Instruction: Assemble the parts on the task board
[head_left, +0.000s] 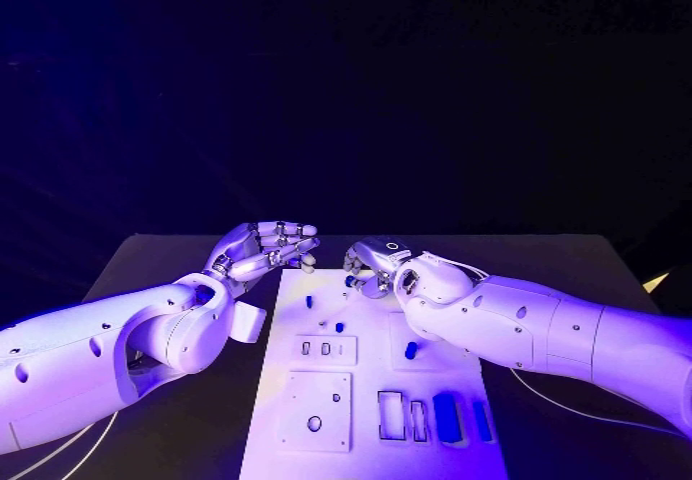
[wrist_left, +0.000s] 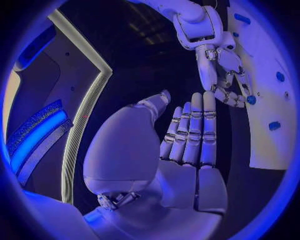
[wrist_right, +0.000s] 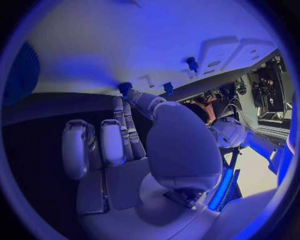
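Observation:
The white task board (head_left: 310, 345) lies in the middle of the table. My right hand (head_left: 378, 265) is at the board's far end, and its thumb is at a small blue part (wrist_right: 125, 88) that stands in the board (wrist_right: 125, 45). In the left wrist view the same blue part (wrist_left: 250, 99) shows under the right hand (wrist_left: 222, 70). My left hand (head_left: 267, 250) hovers by the board's far left corner, holding nothing, with its fingers (wrist_left: 194, 130) stretched out side by side. Other blue parts (head_left: 340, 326) (head_left: 411, 350) stand further down the board.
Two long blue pieces (head_left: 447, 418) lie in slots at the board's near right. Recessed plates with holes (head_left: 326, 349) (head_left: 317, 410) take up its near left. More blue pegs (wrist_right: 167, 88) (wrist_right: 192, 63) stand close to the right hand. Black table (head_left: 173, 260) flanks the board.

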